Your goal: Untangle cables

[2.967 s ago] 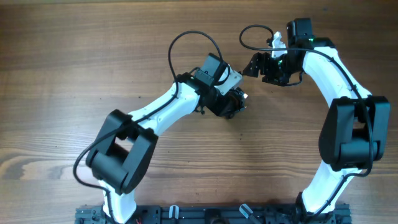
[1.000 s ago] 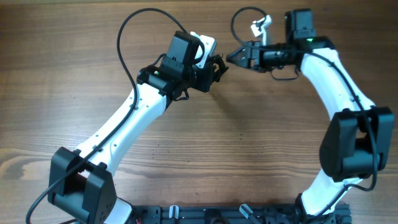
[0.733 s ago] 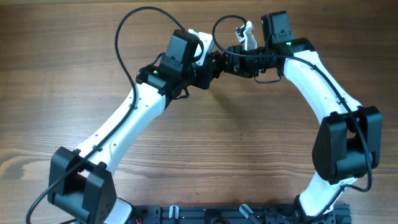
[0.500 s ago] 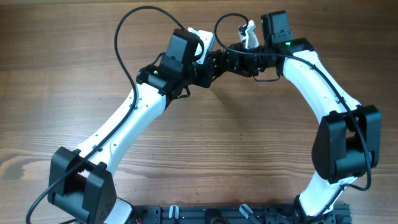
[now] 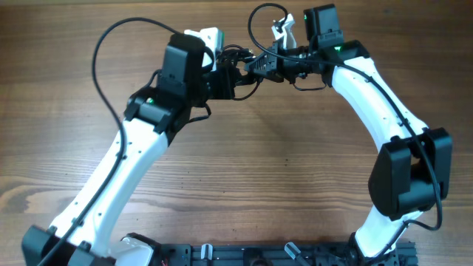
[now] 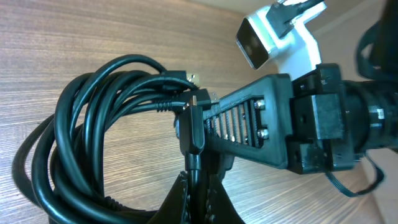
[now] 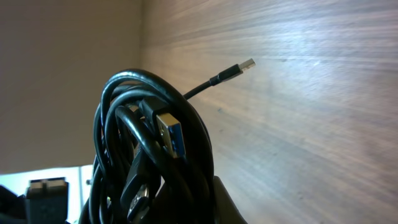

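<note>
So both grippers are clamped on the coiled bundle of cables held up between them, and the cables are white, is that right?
Not quite. The cables are black, not white; the left wrist view shows this clearly. The rest stands: the left gripper and the right gripper are both clamped on the coiled bundle, held up between them.

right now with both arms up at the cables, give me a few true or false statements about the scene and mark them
1. The left gripper and right gripper are both shut on the cable bundle. True.
2. The cables are white. False: they are black.
3. A USB plug with a blue insert sits in the bundle. True.
4. The grippers are far apart. False: they meet at the bundle.
5. Every plug is buried in the coil. False: one small plug sticks out over the wooden table.
</note>
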`<state>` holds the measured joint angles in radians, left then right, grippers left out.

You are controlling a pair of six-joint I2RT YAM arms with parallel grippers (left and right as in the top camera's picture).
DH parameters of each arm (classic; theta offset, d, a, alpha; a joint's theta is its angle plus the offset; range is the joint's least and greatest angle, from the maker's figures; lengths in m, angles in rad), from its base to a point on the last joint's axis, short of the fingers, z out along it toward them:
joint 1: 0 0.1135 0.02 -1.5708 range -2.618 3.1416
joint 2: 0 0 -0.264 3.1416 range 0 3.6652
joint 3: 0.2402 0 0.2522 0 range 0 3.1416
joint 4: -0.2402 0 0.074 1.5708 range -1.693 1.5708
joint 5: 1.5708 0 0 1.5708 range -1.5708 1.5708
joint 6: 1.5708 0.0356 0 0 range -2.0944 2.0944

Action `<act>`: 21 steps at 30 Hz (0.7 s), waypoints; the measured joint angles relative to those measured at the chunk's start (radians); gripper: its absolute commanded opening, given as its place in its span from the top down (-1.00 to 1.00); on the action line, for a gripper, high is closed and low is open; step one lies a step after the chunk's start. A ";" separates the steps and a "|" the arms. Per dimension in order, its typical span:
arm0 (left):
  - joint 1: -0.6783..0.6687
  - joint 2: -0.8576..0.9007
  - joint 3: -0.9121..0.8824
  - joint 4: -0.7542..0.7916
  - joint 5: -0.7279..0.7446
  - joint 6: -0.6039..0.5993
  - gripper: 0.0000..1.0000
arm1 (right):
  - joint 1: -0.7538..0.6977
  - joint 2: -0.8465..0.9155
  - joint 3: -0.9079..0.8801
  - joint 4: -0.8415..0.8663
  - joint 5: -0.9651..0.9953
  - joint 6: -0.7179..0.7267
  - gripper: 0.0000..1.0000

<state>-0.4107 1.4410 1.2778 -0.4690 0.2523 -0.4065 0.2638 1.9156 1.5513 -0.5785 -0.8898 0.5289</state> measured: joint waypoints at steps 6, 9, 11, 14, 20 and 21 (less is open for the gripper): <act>0.032 -0.101 -0.011 -0.058 0.035 0.016 0.92 | 0.013 -0.018 0.014 -0.061 -0.076 0.000 0.91; 0.052 -0.116 -0.011 -0.102 0.079 0.060 0.92 | 0.017 -0.018 0.013 -0.091 -0.090 -0.009 0.91; 0.083 -0.117 -0.011 -0.134 0.150 0.115 0.92 | 0.020 -0.018 0.008 -0.098 -0.092 -0.016 0.91; 0.135 -0.117 -0.011 -0.175 0.262 0.212 0.92 | 0.025 -0.018 0.007 -0.113 -0.094 -0.029 0.91; 0.382 -0.206 0.047 -0.041 0.456 0.288 0.92 | -0.037 0.062 -0.060 -0.210 0.203 -0.105 0.91; 0.405 -0.214 0.051 -0.005 0.484 0.272 0.92 | -0.038 0.067 -0.066 -0.227 0.249 -0.116 0.92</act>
<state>-0.0059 1.2270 1.3289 -0.4740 0.7364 -0.1341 0.2256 1.9827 1.4857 -0.8059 -0.6403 0.4133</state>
